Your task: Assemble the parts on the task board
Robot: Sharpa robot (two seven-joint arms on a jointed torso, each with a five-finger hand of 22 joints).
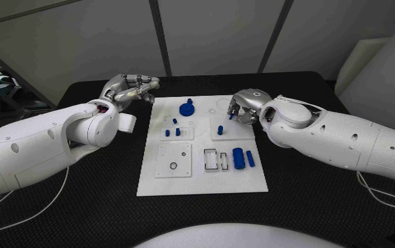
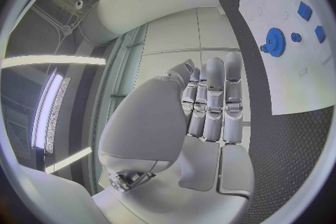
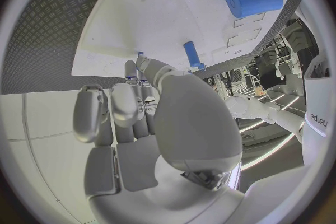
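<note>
In the head view the white task board [image 1: 201, 145] lies mid-worktop [image 1: 91, 202]; a blue gear [image 1: 186, 109] sits near its far edge, short pegs [image 1: 172, 131] stand just nearer than the gear, and blue cylinders [image 1: 240, 158] lie nearer still. The left hand [image 1: 130, 90] hovers off the board's far left corner, the right hand [image 1: 245, 106] over its far right part. In the left wrist view the left hand's fingers [image 2: 213, 102] lie pressed together, holding nothing. In the right wrist view the right hand's fingers [image 3: 143, 67] curl around something small and blue — whether it is pinched I cannot tell. The parts look light, rigid and slick — best pinched across their sides.
</note>
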